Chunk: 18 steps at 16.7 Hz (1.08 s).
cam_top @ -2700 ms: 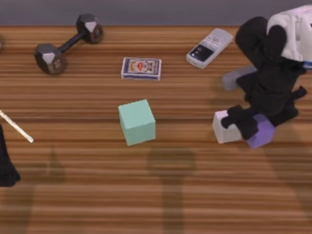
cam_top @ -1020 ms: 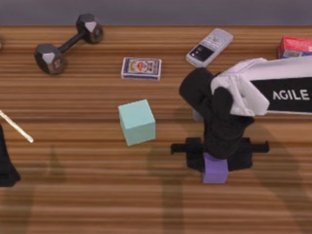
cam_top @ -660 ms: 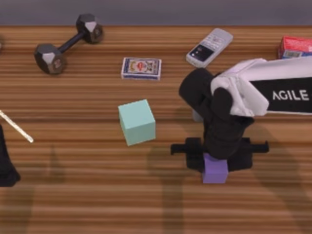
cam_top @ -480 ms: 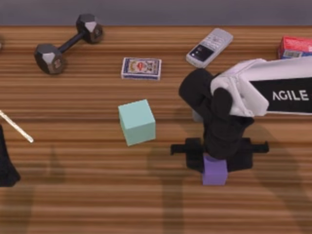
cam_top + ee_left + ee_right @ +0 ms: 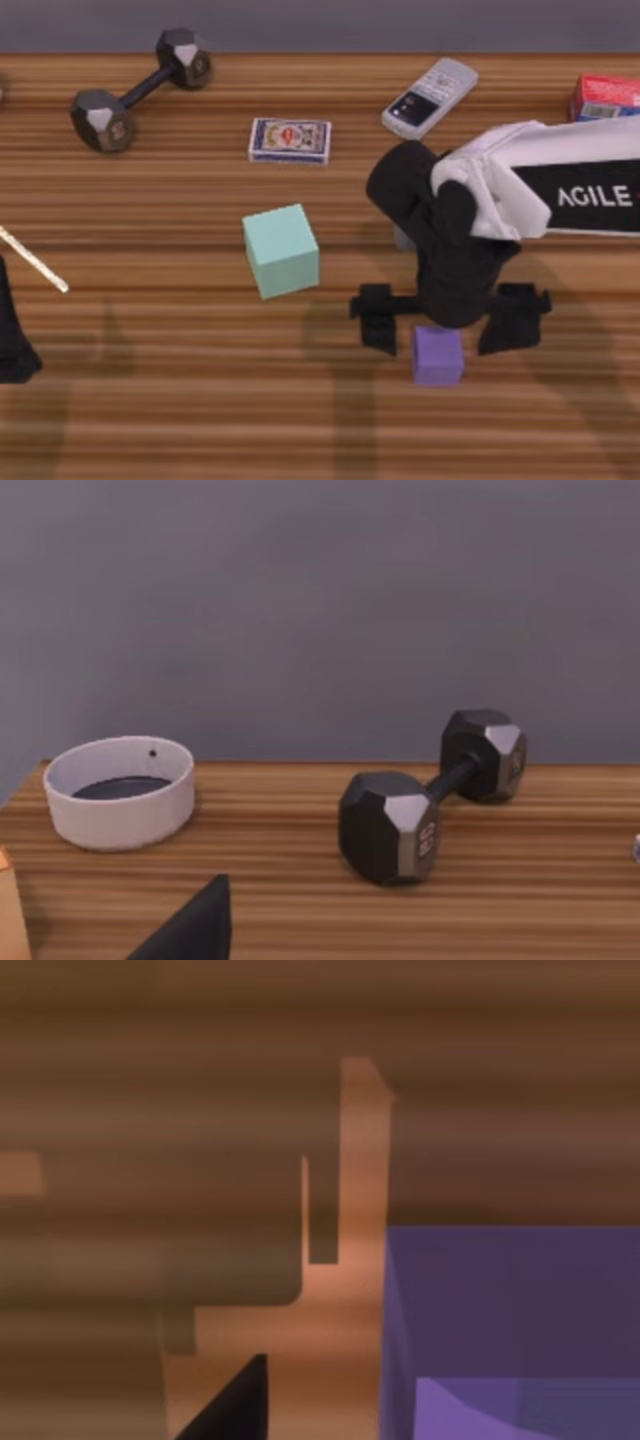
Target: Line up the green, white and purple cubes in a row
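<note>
Fingers of the right gripper (image 5: pixel 450 318) are standing spread over the purple cube (image 5: pixel 438 356), sitting right of the green cube (image 5: pixel 281 250) (white cube hidden); alignment remains.

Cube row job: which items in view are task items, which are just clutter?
Task items:
green cube
purple cube, between the right end effector's open fingers
white cube: hidden

Clutter:
dumbbell
card box
phone
red box
white bowl
</note>
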{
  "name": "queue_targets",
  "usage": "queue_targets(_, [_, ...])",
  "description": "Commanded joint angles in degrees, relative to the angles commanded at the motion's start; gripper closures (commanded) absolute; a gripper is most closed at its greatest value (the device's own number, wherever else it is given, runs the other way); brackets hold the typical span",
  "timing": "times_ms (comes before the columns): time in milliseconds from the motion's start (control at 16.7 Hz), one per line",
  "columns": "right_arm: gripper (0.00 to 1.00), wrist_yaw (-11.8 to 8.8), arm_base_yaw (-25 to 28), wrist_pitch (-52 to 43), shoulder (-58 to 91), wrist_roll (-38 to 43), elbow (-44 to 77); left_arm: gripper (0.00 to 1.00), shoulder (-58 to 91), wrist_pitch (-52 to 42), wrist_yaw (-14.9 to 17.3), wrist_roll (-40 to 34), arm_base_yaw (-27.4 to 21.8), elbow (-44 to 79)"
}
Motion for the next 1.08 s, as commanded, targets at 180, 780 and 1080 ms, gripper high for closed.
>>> queue_targets(180, [0.0, 0.0, 0.0, 0.0, 0.0, 0.0, 0.0, 0.0, 0.0, 0.0, 0.0, 0.0, 0.0, 0.0])
queue_targets(780, [0.0, -0.1, 0.42, -11.09, -4.38, 0.1, 6.13, 0.0, 0.0, 0.0, 0.0, 0.0, 0.0, 0.0])
queue_targets(1080, [0.0, -0.04, 0.53, -14.32, -6.27, -0.01, 8.09, 0.0, 0.0, 0.0, 0.0, 0.0, 0.0, 0.0])
